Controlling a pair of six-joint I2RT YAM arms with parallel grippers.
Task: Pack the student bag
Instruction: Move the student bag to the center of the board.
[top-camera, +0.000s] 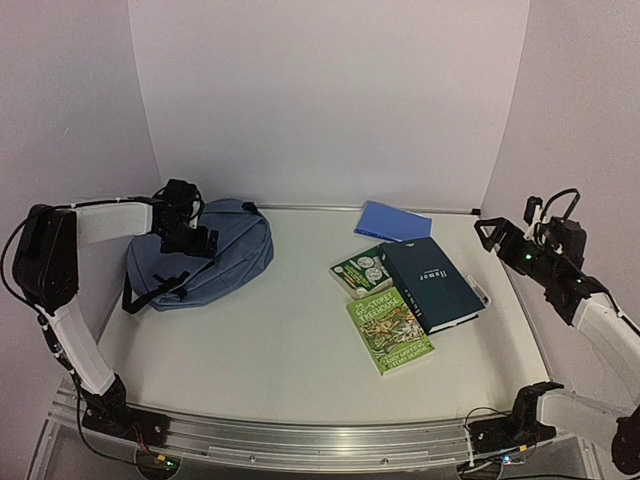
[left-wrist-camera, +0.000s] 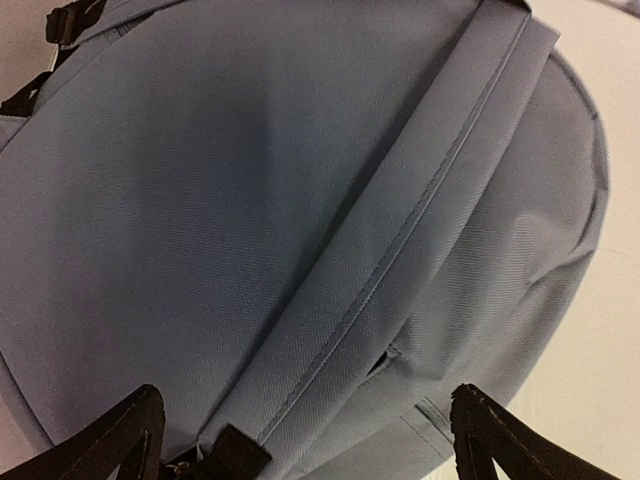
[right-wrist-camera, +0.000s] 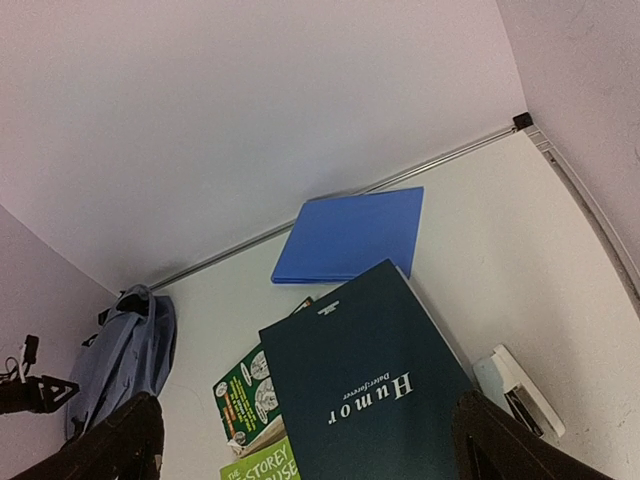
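The bag is laid at the left of the frame on the tabletop, its inside hidden. The left hand is held spread just above its fabric. At centre right, a dark book is laid partly over two green books, with a blue notebook behind and a small white item beside it. The right hand is held spread at the right edge, apart from them.

Soft, diffuse light from overhead keeps the pale worktop bright and almost free of glare, the walls look faintly violet and darken toward the corners, and in the close left wrist view a broad shadow dims the student bag.
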